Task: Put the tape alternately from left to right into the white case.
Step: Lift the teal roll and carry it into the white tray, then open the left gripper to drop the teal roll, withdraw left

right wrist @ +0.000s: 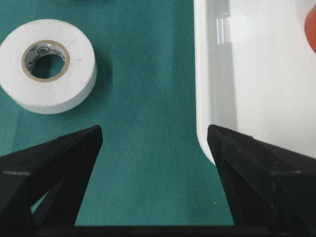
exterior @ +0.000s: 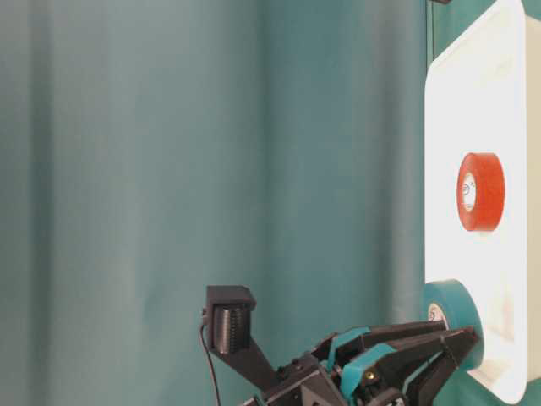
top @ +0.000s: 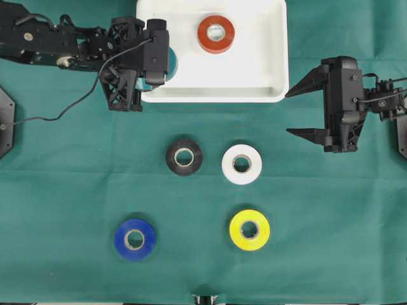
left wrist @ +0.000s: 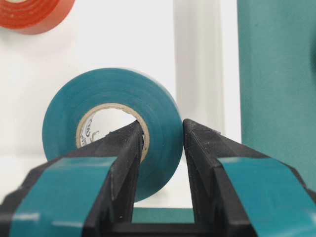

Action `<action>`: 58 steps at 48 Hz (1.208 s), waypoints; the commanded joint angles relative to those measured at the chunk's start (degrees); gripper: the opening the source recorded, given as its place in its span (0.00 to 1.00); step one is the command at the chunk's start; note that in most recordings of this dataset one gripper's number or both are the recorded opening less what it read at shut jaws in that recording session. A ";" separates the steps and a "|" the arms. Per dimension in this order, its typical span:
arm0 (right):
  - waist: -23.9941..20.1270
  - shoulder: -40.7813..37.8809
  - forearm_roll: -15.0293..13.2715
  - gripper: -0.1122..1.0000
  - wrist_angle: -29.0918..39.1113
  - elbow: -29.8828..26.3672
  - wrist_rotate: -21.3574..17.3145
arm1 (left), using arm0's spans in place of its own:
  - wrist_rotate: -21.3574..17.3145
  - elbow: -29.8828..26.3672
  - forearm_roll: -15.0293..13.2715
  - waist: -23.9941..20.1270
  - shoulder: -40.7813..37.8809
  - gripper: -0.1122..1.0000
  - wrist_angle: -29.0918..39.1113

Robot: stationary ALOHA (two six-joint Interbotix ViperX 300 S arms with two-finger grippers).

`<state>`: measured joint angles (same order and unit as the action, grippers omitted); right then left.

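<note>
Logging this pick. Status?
Left tool shut on teal tape over white case. Right tool open, empty. Red-orange roll in case. Nothing blocking.

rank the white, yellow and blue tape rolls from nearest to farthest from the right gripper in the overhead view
1. white roll: nearest, just down and to the left of the right gripper, whose jaws stand open.
2. yellow roll: farther down, toward the bottom edge.
3. blue roll: farthest, at the lower left of the cloth.
</note>
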<state>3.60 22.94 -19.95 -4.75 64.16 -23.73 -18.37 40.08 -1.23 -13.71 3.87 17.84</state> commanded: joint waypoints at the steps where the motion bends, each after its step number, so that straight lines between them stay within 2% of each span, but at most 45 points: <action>1: -0.18 0.35 0.09 0.74 -0.44 -0.70 -0.09 | -0.09 -0.44 0.09 -0.09 0.53 0.33 -0.44; 15: -0.18 0.35 0.09 0.74 -0.44 -0.62 -0.09 | -0.26 0.26 0.00 -0.09 0.44 0.33 -0.62; 28: -0.18 0.35 0.09 0.74 -0.53 -0.53 -0.09 | -0.18 1.05 0.09 0.44 0.44 0.34 -3.87; 30: -0.18 0.26 0.18 0.74 -0.44 -0.53 -0.09 | -0.18 1.23 0.09 0.44 0.44 0.41 -4.22; 37: -0.18 0.35 0.09 0.74 -0.44 -0.44 -0.09 | 0.09 1.76 0.00 0.44 0.44 0.81 -4.31; 40: -0.18 0.35 0.09 0.74 -0.44 -0.53 -0.09 | 0.18 1.93 0.00 0.44 0.44 0.93 -4.31; 42: -0.18 0.35 0.09 0.74 -0.44 -0.53 -0.09 | 0.18 1.93 0.00 0.44 0.44 0.95 -4.31; 58: -0.18 0.35 0.09 0.74 -0.44 -0.53 -0.09 | 0.26 2.20 0.00 0.44 0.44 0.93 -4.31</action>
<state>3.60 22.94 -19.95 -4.75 64.25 -23.73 -18.19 42.80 -1.23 -13.36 3.69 13.97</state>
